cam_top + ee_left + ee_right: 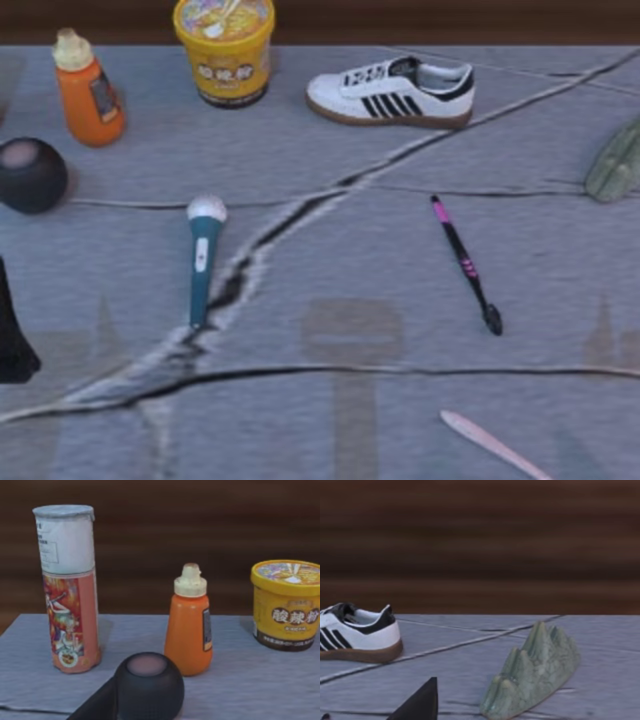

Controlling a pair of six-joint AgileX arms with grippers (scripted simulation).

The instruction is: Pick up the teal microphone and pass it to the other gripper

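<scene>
The teal microphone (pixel 203 262) lies flat on the grey cloth left of centre, its whitish round head toward the back and its teal handle toward the front. Nothing touches it. A black part of my left gripper (pixel 12 345) shows at the table's left edge, well to the left of the microphone's handle. My right gripper (pixel 422 702) is out of the top view; only a dark pointed tip of it shows in the right wrist view, low over the cloth. The microphone appears in neither wrist view.
A dark round speaker (pixel 30 175), an orange bottle (pixel 88 90) and a yellow tub (pixel 225 45) stand back left. A tall can (pixel 67 587) shows only in the left wrist view. A white shoe (pixel 392 90), a black-and-pink toothbrush (pixel 465 262), a green rock (pixel 615 160) and a pink strip (pixel 490 442) lie to the right.
</scene>
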